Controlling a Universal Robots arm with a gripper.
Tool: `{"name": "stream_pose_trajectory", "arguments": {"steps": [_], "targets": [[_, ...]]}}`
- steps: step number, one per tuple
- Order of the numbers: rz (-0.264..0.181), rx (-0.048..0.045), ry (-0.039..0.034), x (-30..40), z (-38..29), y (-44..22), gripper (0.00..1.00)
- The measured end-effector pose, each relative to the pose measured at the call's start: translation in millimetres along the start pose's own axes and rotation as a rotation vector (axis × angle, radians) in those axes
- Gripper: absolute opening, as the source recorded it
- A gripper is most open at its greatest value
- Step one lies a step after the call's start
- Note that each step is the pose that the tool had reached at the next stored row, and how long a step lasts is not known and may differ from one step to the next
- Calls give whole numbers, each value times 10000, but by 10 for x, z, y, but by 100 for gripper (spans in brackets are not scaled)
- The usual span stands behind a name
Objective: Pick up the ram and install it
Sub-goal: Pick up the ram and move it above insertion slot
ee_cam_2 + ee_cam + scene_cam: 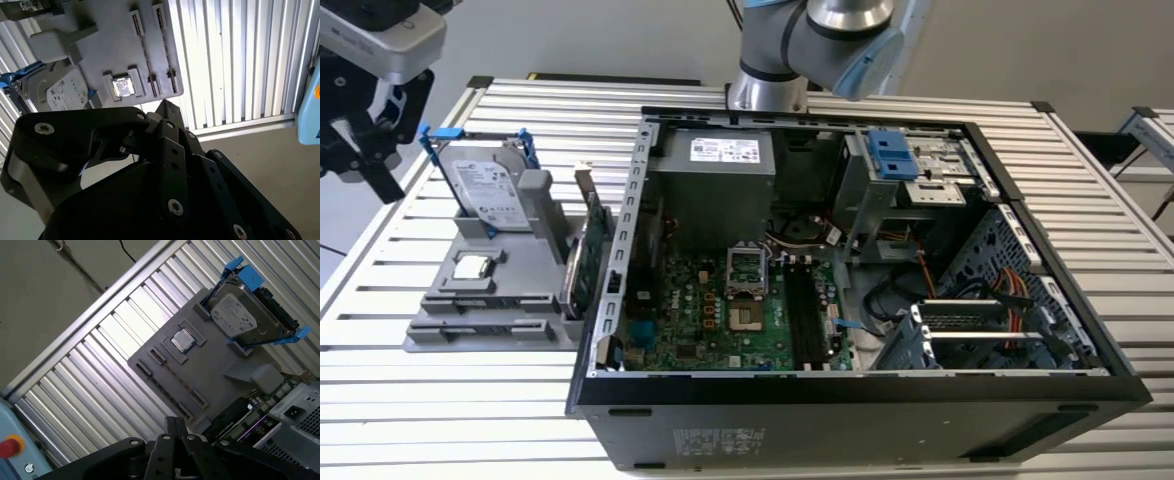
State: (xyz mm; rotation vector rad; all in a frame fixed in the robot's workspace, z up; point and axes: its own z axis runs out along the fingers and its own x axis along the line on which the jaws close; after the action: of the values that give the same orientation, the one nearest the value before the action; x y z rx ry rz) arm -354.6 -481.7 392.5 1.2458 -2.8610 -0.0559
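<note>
The ram is in view. My black gripper (371,165) hangs at the exterior view's far left, above the table edge and beside the grey parts holder (440,335). Its fingers meet at one tip in both wrist views (172,422) (165,107), shut with nothing between them. The holder (210,372) carries two long narrow slots (172,385) that each hold a thin ram stick. The open computer case (854,395) lies on the table with its green motherboard (707,320) facing up. Dark memory slots (807,315) run along the board's right side.
On the holder stand a silver hard drive in a blue frame (494,190), a processor chip (474,266) and an upright green expansion card (594,260). The arm's base (767,90) rises behind the case. The slatted table (440,400) continues in front of the holder.
</note>
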Motion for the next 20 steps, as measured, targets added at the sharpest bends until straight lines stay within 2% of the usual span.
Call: {"name": "stream_pose_trajectory", "arguments": {"steps": [20], "targets": [[-1595,7,65,-19,1,18,0]]}}
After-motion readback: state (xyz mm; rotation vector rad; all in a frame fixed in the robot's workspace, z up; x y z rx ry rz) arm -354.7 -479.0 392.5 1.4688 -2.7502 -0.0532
